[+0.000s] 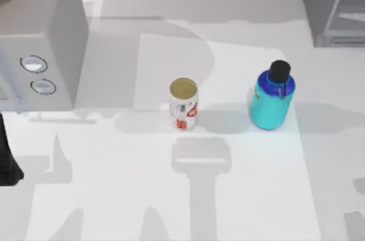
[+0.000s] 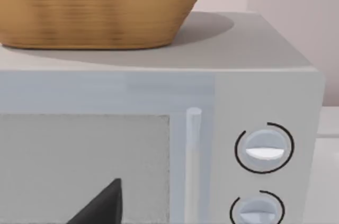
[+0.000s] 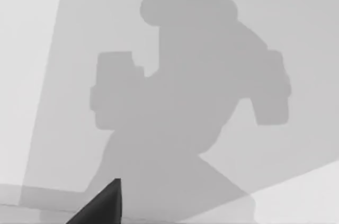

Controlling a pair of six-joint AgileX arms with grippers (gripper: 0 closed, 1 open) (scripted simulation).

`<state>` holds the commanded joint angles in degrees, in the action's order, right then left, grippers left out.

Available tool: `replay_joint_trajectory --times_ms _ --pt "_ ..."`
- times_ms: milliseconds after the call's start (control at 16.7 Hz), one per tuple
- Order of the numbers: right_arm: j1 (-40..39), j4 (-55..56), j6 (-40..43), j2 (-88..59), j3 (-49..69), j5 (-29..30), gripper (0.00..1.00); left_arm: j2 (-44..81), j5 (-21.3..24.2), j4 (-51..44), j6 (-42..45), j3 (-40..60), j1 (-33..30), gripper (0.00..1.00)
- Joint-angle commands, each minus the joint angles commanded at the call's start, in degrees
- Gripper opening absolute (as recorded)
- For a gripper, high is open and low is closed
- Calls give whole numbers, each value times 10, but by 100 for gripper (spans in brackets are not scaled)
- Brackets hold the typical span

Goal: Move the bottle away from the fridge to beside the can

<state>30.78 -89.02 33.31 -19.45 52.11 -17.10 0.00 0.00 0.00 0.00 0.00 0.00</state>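
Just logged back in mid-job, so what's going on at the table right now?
Nothing is being held at the moment. The bottle stands upright on the table, right of the can with a gap between them, and the fridge sits at the far right corner. The left arm is at the table's left edge, its wrist camera facing the microwave with a basket on top. The right wrist view shows an arm's shadow on the table.

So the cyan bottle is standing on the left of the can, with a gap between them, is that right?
Not quite. In the top view the cyan bottle stands on the right of the can, not the left. The gap between them is real.
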Motion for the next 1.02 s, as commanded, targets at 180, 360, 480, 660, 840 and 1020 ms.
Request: replay_joint_trajectory --times_ms 180,360,480,660,840,1020 --pt "164 -10 187 -191 61 -84 100 0 0 0 0 0 0 100" --pt "329 -9 379 -389 118 -168 100 0 0 0 0 0 0 100" --pt "434 -1 499 -512 151 -220 100 0 0 0 0 0 0 100" --pt "572 17 652 -670 193 -289 100 0 0 0 0 0 0 100" --pt "671 39 759 -779 221 -342 100 0 0 0 0 0 0 100" --pt "723 53 813 -834 235 -371 100 0 0 0 0 0 0 100"
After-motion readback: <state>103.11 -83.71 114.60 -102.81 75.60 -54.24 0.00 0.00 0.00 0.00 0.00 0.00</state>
